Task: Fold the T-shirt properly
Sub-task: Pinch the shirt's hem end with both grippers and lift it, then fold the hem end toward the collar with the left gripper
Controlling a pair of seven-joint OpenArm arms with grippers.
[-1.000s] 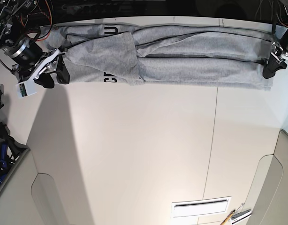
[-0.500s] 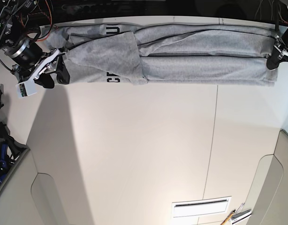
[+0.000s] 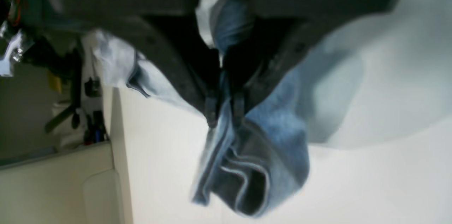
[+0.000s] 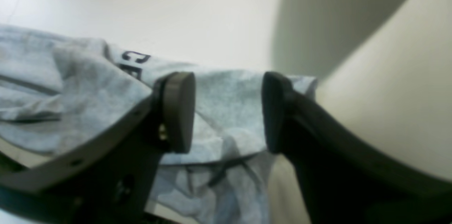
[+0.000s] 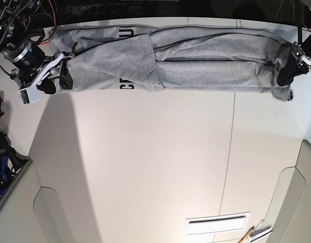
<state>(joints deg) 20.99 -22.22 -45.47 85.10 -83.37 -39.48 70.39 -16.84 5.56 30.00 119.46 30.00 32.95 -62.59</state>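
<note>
Grey T-shirt (image 5: 196, 63) lies in a long rolled band along the far edge of your white table (image 5: 160, 162). Your left gripper (image 3: 223, 111) is pinched tight on its hem end, cloth bunched below the tips. Your right gripper (image 4: 227, 111) is spread wide over the lettered end, gripping nothing.

The black lettering (image 5: 124, 85) on the T-shirt (image 5: 206, 71) is lying partly under a fold, so only a few letters are showing and the word cannot be read. In the left wrist view, motion is blurring the cloth, and the left gripper (image 3: 225, 111) is covering the bunched end it is pinching. The top picture edge is cutting off its body.
</note>
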